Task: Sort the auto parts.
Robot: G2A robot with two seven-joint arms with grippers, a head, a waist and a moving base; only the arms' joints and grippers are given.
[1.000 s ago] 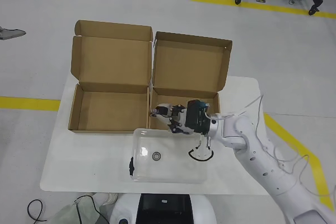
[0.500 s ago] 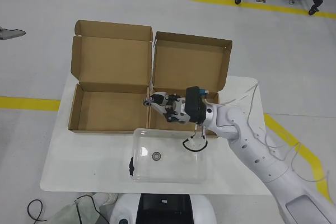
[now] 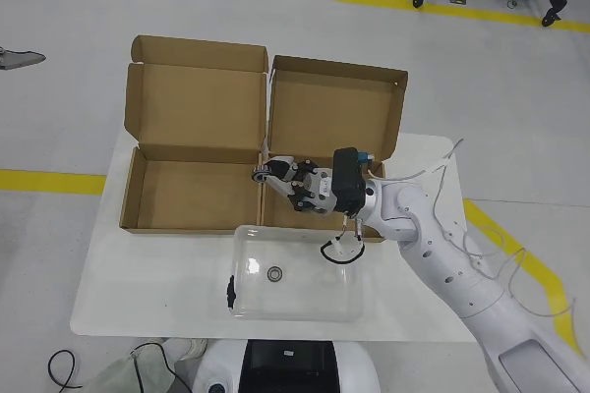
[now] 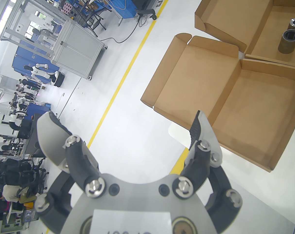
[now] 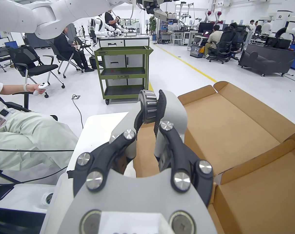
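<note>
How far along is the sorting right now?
Done: two metal sleeves sit in the right box. In hand: the right tool grips a roller bearing about over the seam between the boxes; the left box looks empty. Remaining: a ring in the clear tray, a small black part at its edge. The left tool is open, off the table.
</note>
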